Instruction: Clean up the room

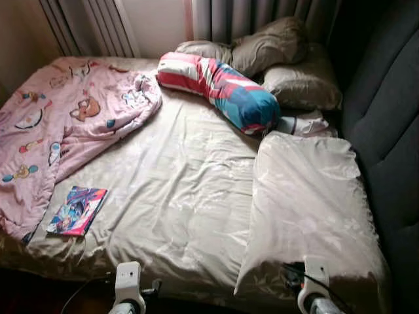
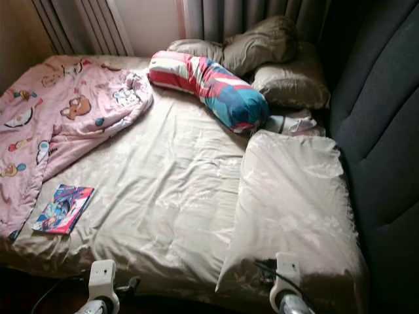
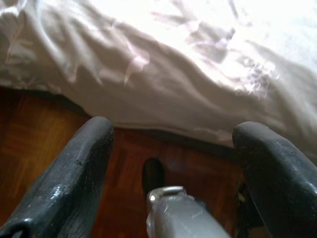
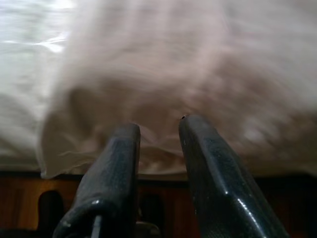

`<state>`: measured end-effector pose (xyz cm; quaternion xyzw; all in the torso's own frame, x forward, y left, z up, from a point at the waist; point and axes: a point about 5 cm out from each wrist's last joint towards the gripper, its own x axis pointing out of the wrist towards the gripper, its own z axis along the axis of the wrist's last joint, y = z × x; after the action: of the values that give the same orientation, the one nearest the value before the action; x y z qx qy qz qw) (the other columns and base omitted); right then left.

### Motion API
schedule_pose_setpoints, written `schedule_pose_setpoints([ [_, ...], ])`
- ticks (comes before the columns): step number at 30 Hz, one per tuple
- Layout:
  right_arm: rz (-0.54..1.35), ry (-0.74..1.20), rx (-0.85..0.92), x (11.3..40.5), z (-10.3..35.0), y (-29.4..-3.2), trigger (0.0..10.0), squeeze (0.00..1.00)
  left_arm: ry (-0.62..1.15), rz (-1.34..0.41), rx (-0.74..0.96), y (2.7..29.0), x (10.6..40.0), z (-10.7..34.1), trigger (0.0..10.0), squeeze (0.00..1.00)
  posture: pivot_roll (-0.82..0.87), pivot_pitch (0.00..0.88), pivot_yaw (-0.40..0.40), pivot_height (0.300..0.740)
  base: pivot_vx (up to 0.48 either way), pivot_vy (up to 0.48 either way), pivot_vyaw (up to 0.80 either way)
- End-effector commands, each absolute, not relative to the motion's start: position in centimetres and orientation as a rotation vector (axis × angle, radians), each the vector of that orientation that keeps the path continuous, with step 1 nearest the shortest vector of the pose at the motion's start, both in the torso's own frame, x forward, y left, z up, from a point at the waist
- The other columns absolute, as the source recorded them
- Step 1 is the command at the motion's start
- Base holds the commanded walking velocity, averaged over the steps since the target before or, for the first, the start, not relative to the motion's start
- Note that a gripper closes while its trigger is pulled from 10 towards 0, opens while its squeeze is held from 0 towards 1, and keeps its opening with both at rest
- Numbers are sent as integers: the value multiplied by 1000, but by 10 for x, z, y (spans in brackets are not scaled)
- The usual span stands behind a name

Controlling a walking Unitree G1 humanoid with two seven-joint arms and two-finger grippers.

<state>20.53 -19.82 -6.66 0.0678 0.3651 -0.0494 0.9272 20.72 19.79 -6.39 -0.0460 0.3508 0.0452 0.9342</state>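
**At the side of an unmade bed**

I stand at the near edge of the bed (image 1: 190, 196), its beige sheet rumpled. My left gripper (image 3: 173, 148) hangs over the wooden floor (image 3: 34, 134) just short of the mattress edge, fingers spread wide with nothing between them. My right gripper (image 4: 158, 134) points at the near end of the long beige pillow (image 1: 308, 203), its fingers drawn narrow, a slim gap left, gripping nothing.

From the middle of the sheet, a pink cartoon-print blanket (image 1: 59, 124) lies bunched at ten o'clock. One book (image 1: 77, 210) with a colourful cover rests flat at eight o'clock, just beside the blanket's edge; its cover print is too small to read. One striped bolster (image 1: 219, 88) in red, white and blue lies at one o'clock. Behind it I count three beige pillows (image 1: 268, 42) heaped against the curtains (image 1: 229, 16). The dark padded headboard (image 1: 386, 118) runs along three o'clock
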Motion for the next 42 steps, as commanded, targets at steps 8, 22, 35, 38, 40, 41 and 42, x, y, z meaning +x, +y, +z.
schedule_pose_setpoints([
  [8, -115, 817, 170, 188, -78, -190, 10000, 0, 776, 103, -59, 206, 194, -71, 10000, 0, -40, 159, 34, 740, 0, 65, 0],
  [22, -107, 838, 170, 184, -81, -188, 10000, 0, 833, 113, -60, 210, 185, -77, 10000, 0, -35, 186, 35, 740, 0, 275, 0],
  [35, -119, 862, 171, 179, -83, -191, 10000, 0, 855, 144, -66, 217, 177, -79, 10000, 0, -34, 197, 36, 740, 0, 273, 0],
  [38, -121, 863, 171, 178, -83, -191, 10000, 0, 854, 148, -70, 217, 177, -79, 10000, 0, -32, 198, 36, 740, 0, 284, 0],
  [40, -124, 863, 173, 178, -83, -191, 10000, 0, 852, 148, -72, 217, 178, -79, 10000, 0, -33, 199, 36, 740, 0, 300, 0],
  [41, -125, 863, 173, 178, -83, -191, 10000, 0, 852, 148, -72, 217, 178, -79, 10000, 0, -33, 199, 36, 740, 0, 304, 0],
  [42, -128, 863, 174, 178, -84, -192, 10000, 0, 851, 147, -71, 217, 179, -78, 10000, 0, -36, 201, 37, 740, 0, 304, 0],
])
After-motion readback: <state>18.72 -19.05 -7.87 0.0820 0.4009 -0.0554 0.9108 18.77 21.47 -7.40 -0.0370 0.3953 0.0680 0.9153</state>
